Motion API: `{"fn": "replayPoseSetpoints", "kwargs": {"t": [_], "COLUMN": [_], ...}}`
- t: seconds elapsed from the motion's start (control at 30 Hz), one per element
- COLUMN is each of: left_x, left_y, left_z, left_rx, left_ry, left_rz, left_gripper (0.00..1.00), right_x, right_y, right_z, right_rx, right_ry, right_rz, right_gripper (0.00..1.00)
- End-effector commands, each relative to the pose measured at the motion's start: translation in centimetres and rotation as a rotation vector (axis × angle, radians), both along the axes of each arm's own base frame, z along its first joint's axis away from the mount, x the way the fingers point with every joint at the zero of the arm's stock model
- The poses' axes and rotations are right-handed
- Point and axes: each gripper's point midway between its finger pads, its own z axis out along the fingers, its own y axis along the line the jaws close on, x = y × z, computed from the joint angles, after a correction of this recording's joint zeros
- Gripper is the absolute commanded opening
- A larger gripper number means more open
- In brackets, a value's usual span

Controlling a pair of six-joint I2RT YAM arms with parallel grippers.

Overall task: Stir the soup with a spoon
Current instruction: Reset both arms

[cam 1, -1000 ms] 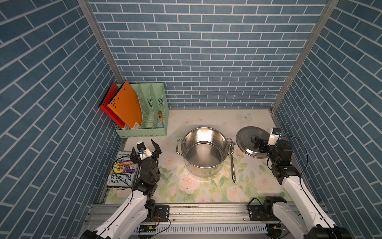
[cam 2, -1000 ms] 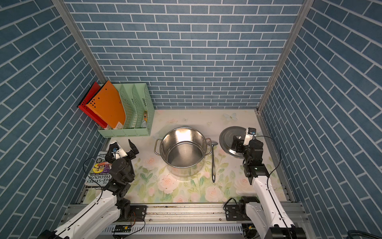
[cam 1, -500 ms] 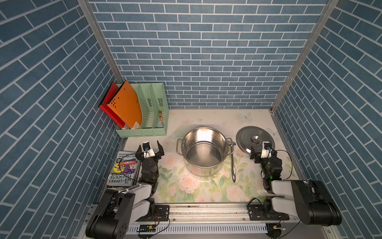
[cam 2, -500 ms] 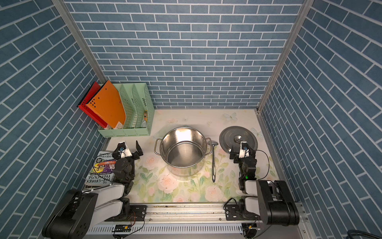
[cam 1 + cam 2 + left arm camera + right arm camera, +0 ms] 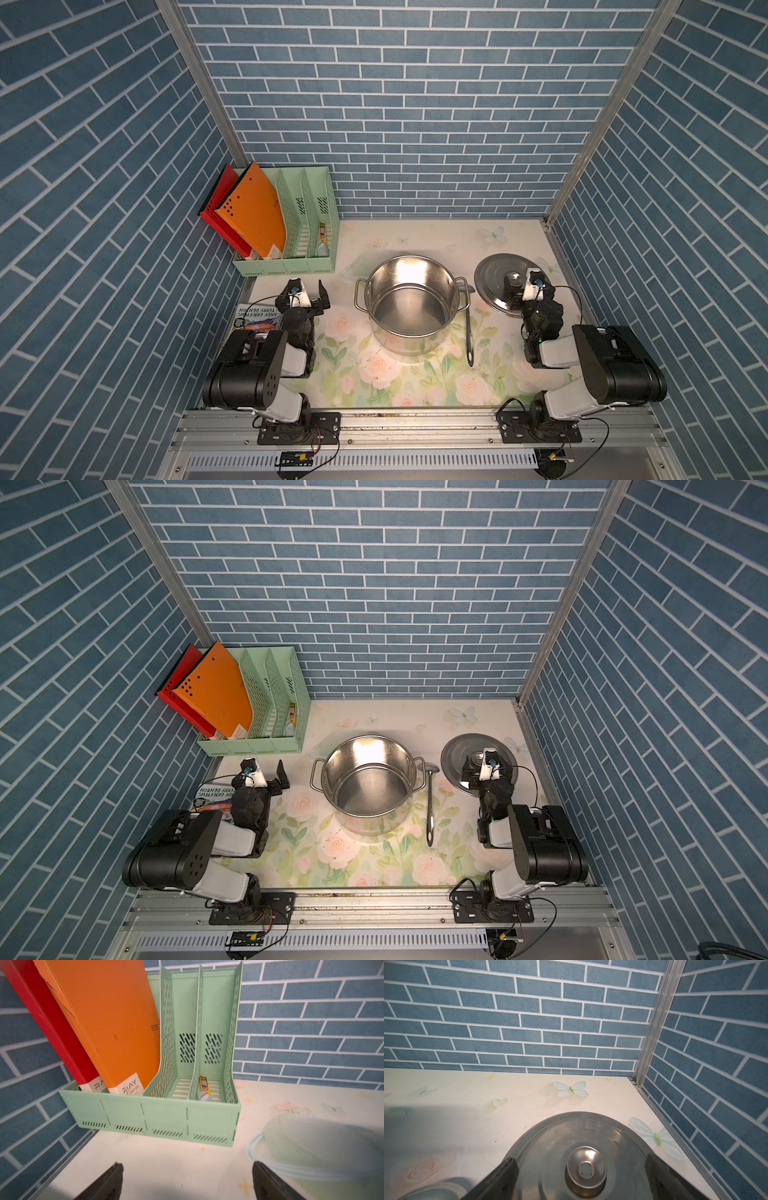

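Both arms sit folded low along the near side, upper links doubled back over their bases. The left arm (image 5: 249, 370) is at the near left, its wrist reaching toward the far side. The left gripper (image 5: 306, 293) has its jaws spread wide with nothing between them. The right arm (image 5: 611, 365) mirrors this at the near right. The right gripper (image 5: 519, 291) also points far, jaws wide and holding nothing. In the left wrist view the dark fingertips (image 5: 112, 1182) stand well apart.
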Motion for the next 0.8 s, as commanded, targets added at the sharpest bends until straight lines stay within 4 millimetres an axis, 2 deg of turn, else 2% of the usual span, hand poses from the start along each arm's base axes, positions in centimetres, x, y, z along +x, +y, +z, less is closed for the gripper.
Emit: {"fn": "replayPoseSetpoints", "kwargs": {"t": [0.0, 0.17, 0.33, 0.77], "left_x": [0.6, 0.5, 1.3, 1.5], "left_y": [0.0, -0.1, -1.8, -1.8], "left_z": [-0.3, -0.3, -0.5, -0.5], "left_rx": [-0.031, -0.022, 0.018, 0.010], "left_ry": [0.021, 0.019, 0.048, 0.047], "left_rz": [-0.007, -0.010, -0.103, -0.111], "left_gripper": [1.00, 1.00, 1.00, 1.00], "right_x": [0.0, 0.0, -0.1, -0.1], "right_y": [-0.2, -0.2, -0.2, -0.1], "right_z": [-1.1, -1.0, -1.0, -1.0], "right_rx": [-0.003, -0.005, -0.006, -0.008], "right_ry": [0.043, 0.040, 0.040, 0.040], "right_rz": [-0.014, -0.014, -0.014, -0.011], "right_gripper": [1.00, 1.00, 1.00, 1.00]}}
